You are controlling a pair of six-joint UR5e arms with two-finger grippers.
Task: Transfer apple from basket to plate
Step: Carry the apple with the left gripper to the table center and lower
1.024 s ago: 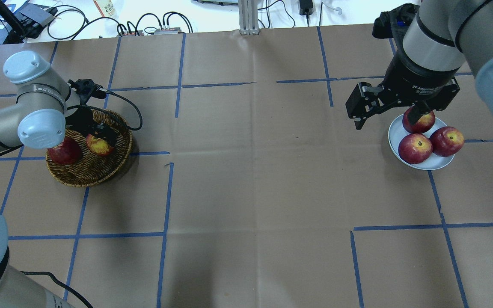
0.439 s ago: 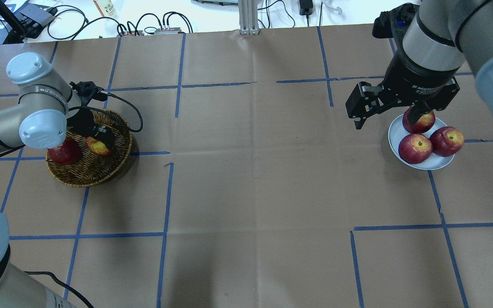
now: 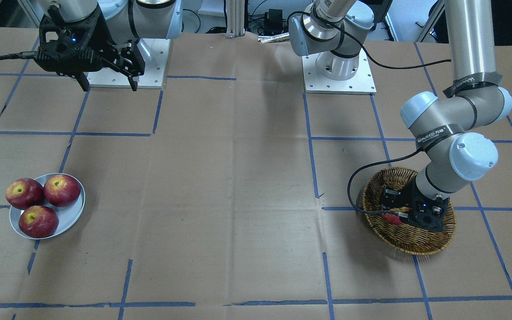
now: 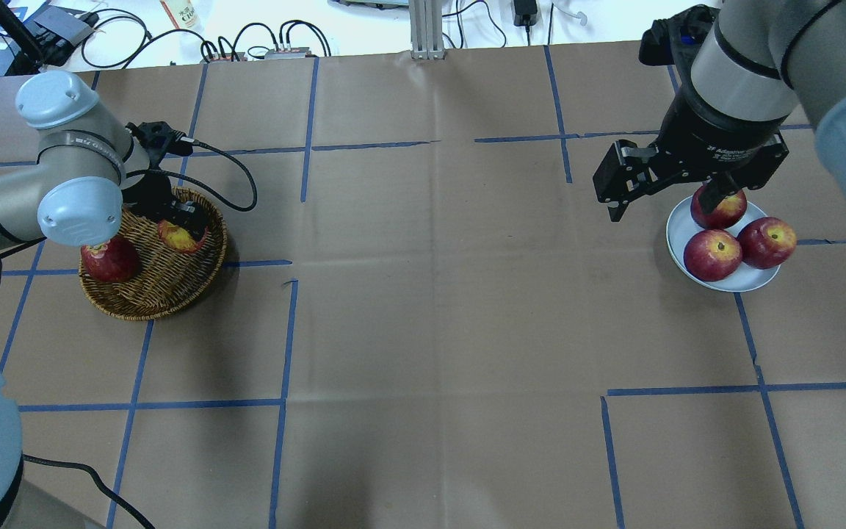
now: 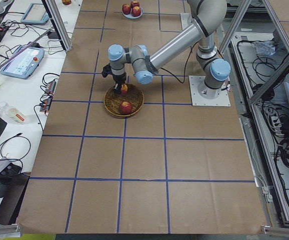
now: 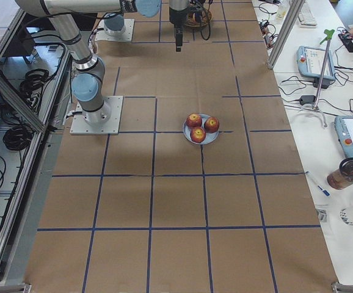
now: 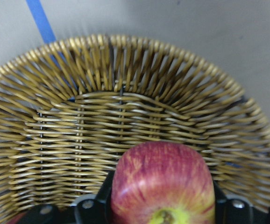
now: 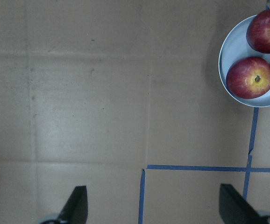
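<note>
The streaky apple (image 4: 182, 238) with a yellow stem patch sits between the fingers of my left gripper (image 4: 175, 225) inside the wicker basket (image 4: 158, 294). The left wrist view shows the apple (image 7: 163, 186) clamped between the black fingers (image 7: 95, 205), with the basket's weave (image 7: 125, 121) behind it. From the front the gripper body hides most of the apple (image 3: 391, 216). My right gripper (image 4: 665, 204) is open and empty, hovering beside the pale grey-blue plate (image 4: 676, 235). The right wrist view shows the plate (image 8: 233, 51) at the top right.
A dark red apple (image 4: 109, 258) lies in the basket's left part. Three dark red apples (image 4: 713, 255) fill most of the plate. Blue tape lines cross the brown paper table. Cables and devices lie past the far edge (image 4: 247, 37).
My left gripper has shifted toward the basket's far rim with the streaky apple in it, and the apple seems slightly raised. The right arm has not moved.
</note>
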